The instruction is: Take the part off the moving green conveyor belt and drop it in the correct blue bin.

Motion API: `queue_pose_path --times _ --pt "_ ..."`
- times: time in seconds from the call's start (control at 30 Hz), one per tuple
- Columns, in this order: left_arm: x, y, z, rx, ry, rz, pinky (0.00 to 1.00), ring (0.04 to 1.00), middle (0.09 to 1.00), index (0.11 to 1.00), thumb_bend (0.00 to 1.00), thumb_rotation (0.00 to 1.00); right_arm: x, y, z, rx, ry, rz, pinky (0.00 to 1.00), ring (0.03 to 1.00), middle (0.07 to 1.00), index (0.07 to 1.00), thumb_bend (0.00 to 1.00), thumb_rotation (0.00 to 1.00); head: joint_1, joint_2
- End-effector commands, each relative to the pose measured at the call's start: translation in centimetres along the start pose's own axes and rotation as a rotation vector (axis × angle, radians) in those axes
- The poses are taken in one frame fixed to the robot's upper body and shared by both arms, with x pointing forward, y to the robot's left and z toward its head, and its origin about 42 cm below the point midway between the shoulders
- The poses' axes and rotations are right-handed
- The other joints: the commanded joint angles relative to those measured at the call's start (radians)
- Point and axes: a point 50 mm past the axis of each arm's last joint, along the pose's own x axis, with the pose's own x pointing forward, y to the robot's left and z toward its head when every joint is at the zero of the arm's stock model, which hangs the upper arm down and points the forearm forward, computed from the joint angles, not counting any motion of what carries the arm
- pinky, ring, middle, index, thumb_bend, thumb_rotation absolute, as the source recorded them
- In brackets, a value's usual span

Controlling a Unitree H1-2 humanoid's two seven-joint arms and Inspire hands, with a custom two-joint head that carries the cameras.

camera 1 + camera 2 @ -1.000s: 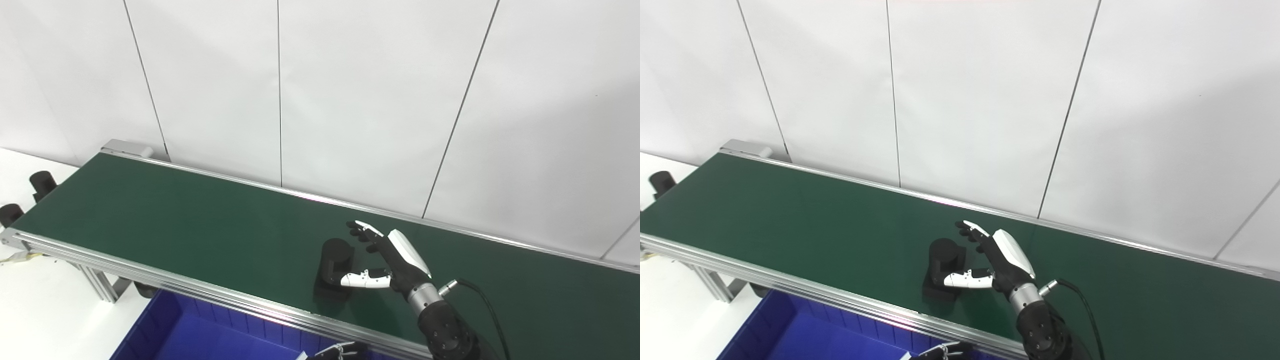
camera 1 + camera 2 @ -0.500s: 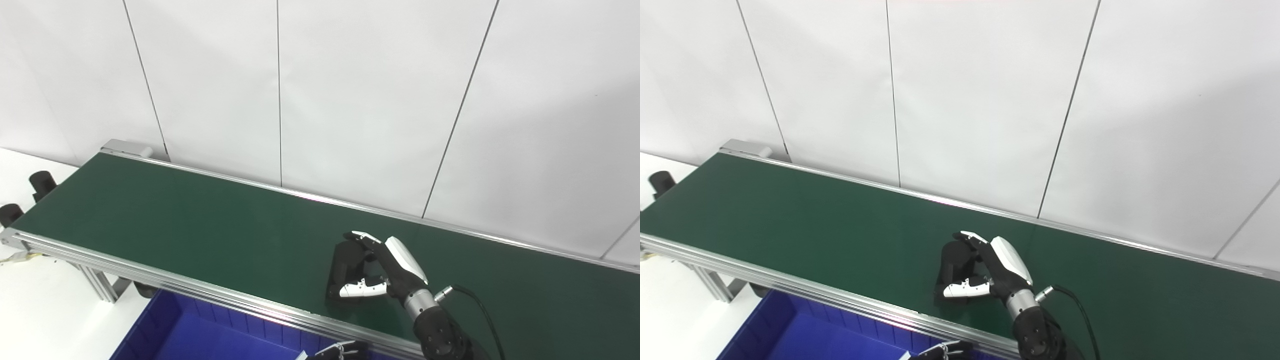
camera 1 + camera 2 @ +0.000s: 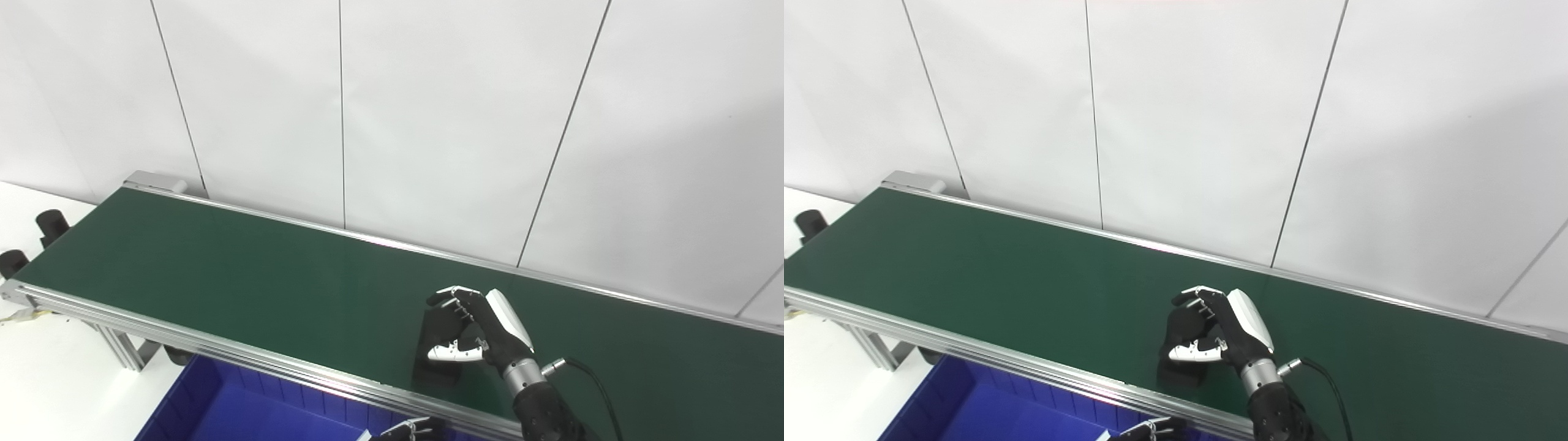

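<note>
Long dark-green conveyor belt [image 3: 245,269] with aluminium side rails runs across; the deep-blue plastic bin [image 3: 245,410] sits below its near rail at 7 o'clock. Right hand [image 3: 484,331] has its fingers [image 3: 456,300] wrapped around the black blocky part [image 3: 438,327] on the belt. Left hand [image 3: 407,429] peeks at 6 o'clock, grip unreadable.

Right hand [image 3: 484,327] curled closed over belt; left hand [image 3: 407,430] barely visible.

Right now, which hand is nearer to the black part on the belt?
Right. The right hand is closed around the part on the belt; the left hand waits low, below the belt's near edge.
</note>
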Motion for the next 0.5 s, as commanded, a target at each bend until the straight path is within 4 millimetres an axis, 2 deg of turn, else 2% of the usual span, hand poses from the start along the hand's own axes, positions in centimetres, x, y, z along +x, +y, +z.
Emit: queue_pose_path --times 0.0,0.47 --pt "0.23 0.3 1.03 0.006 -0.05 -0.003 0.68 0.766 0.814 0.835 1.0 0.25 1.0 -0.56 2.1 0.011 -0.095 -0.035 0.49 0.425 0.498 0.542 0.51 0.0 -0.004 0.001" --pt "-0.12 0.68 1.2 0.013 -0.053 -0.002 0.67 0.76 0.809 0.838 1.0 0.26 1.04 -0.45 2.36 0.037 -0.104 -0.051 0.5 0.426 0.5 0.536 0.51 0.0 -0.02 0.007"
